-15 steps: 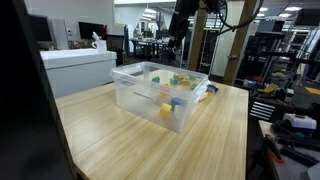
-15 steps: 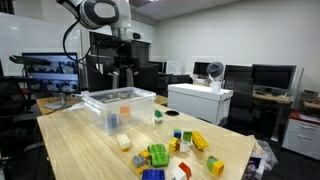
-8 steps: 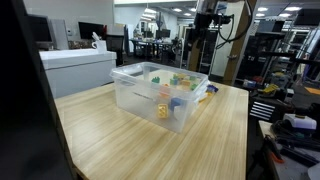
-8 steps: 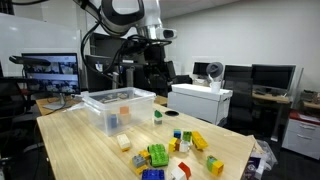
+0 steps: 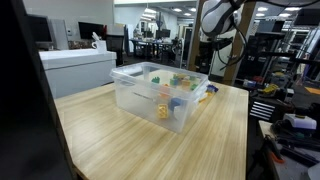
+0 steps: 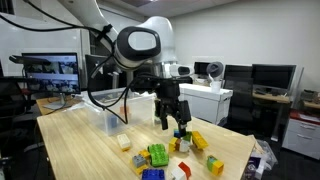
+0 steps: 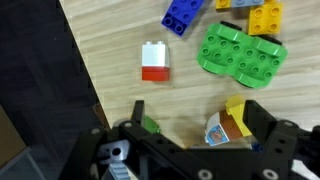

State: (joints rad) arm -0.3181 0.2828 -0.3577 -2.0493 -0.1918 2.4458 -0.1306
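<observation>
Light wooden tabletop (image 7: 110,50) in an office lab carries scattered toy bricks. The black Robotiq gripper (image 7: 197,115) hangs above it, jaws spread wide and empty. A small yellow plastic brick (image 7: 228,122) lies below, between the fingers. A white-and-red brick (image 7: 153,61) and a green double brick (image 7: 238,52) lie nearby.

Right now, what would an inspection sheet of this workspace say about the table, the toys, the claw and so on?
Surface: wooden table, light grain.
Job's things: toy blocks scattered near a table corner. The wrist view shows a green block, a red-and-white block, a blue block and a yellow block.
Clutter: clear plastic bin with a few blocks inside.
Grippers: gripper open, hovering above the blocks, holding nothing.
Cables: black cables loop along the arm.
Surroundings: office with monitors and a white machine.
</observation>
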